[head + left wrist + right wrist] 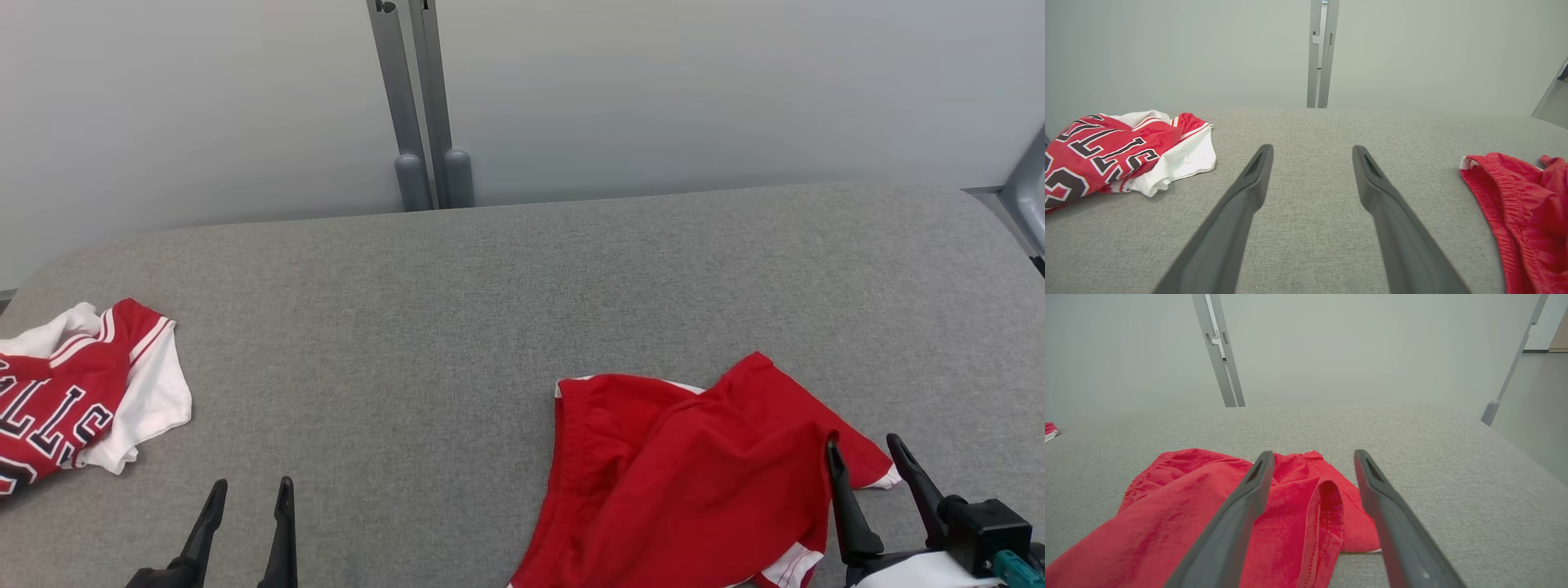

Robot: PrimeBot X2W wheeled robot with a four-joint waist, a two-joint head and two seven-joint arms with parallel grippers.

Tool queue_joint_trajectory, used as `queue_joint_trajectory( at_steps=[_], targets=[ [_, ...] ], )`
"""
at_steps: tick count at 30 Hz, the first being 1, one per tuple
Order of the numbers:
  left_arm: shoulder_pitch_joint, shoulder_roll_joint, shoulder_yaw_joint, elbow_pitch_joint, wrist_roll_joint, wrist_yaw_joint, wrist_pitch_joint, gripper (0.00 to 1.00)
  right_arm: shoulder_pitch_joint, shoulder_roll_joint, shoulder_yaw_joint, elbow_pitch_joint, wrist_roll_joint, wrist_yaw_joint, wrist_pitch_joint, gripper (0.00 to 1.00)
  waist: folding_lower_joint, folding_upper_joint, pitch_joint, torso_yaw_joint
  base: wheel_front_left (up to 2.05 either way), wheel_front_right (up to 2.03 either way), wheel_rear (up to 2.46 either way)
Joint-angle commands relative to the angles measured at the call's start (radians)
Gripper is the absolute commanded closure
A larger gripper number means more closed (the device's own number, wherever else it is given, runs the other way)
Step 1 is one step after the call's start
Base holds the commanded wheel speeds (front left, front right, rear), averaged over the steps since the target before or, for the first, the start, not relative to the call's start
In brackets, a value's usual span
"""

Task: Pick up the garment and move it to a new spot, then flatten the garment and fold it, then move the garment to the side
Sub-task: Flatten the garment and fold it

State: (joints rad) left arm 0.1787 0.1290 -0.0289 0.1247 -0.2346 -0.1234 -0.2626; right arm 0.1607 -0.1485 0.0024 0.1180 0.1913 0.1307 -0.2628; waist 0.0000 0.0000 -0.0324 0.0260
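A crumpled red garment point(686, 482), shorts with white trim and an elastic waistband, lies on the grey padded table point(490, 310) at the front right. Its edge appears in the left wrist view point(1527, 216) at the right. My right gripper point(863, 445) is open at the shorts' right edge; in the right wrist view the gripper point(1313, 454) has its left finger over the red cloth point(1180, 498) and holds nothing. My left gripper point(252, 486) is open over bare table at the front left, and the left wrist view shows this gripper point(1312, 149) empty.
A red and white jersey point(73, 400) with black lettering lies bunched at the table's left edge, seen also in the left wrist view point(1114, 151). Two grey posts point(424, 106) stand behind the table against a pale wall. A grey frame point(1029, 196) is at the far right.
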Motion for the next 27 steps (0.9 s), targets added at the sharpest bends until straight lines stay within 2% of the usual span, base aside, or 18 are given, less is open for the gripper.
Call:
queue_joint_trajectory(
  at_steps=[1, 14, 27],
  targets=[
    [0.015, -0.001, 0.010, 0.003, 0.010, -0.005, -0.003, 0.00, 0.003, 0.000, -0.001, 0.002, -0.001, 0.000, -0.003, 0.00, 0.0000, 0.0000, 0.000, -0.001, 0.00, 0.00, 0.00],
    [0.015, 0.034, -0.030, 0.002, -0.021, -0.007, -0.003, 0.00, -0.021, -0.007, 0.014, 0.013, -0.002, 0.000, -0.003, 0.00, 0.0000, 0.0000, 0.007, 0.005, 0.00, 0.00, 0.00],
    [0.020, 0.041, -0.030, -0.003, -0.022, -0.007, -0.003, 0.00, -0.025, -0.013, 0.021, -0.001, -0.007, 0.000, -0.003, 0.00, 0.0000, 0.0000, 0.004, 0.007, 0.00, 0.00, 0.00]
  ],
)
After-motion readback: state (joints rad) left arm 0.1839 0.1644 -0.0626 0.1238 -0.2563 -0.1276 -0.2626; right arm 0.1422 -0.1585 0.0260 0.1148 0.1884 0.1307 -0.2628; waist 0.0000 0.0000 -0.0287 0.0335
